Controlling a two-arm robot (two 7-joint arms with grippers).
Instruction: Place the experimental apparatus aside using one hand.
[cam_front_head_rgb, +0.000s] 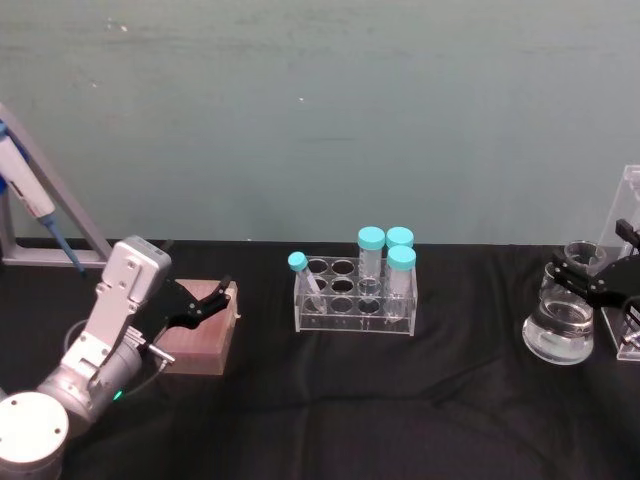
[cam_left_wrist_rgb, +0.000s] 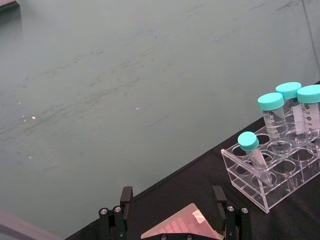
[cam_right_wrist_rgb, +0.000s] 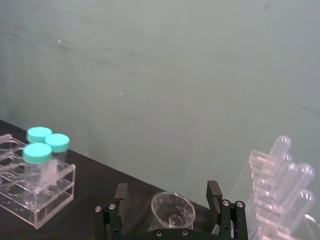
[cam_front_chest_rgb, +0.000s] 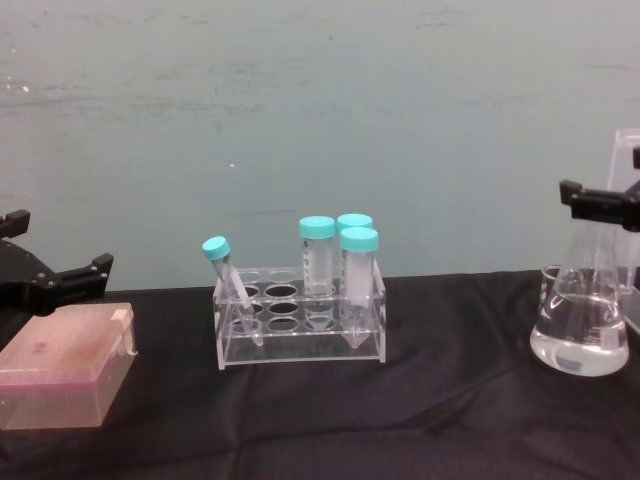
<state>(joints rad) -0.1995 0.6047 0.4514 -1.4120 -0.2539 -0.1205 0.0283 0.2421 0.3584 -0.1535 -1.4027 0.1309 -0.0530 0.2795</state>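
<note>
Right gripper (cam_front_head_rgb: 578, 272), fingers spread wide, straddles the conical flask's (cam_front_head_rgb: 560, 325) neck without clearly touching it, far right of the clear tube rack (cam_front_head_rgb: 354, 296). Left gripper (cam_front_head_rgb: 205, 300), also open, hovers over a pink box (cam_front_head_rgb: 200, 335) left of the rack.

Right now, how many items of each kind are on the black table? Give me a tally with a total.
Capped tubes: 4, three upright and one small one leaning
Clear tube rack: 1
Glass flask with clear liquid: 1
Pink box: 1
Clear stand of plastic tubes: 1
Small glass beaker: 1
Stand with a pipette: 1
Total: 10
</note>
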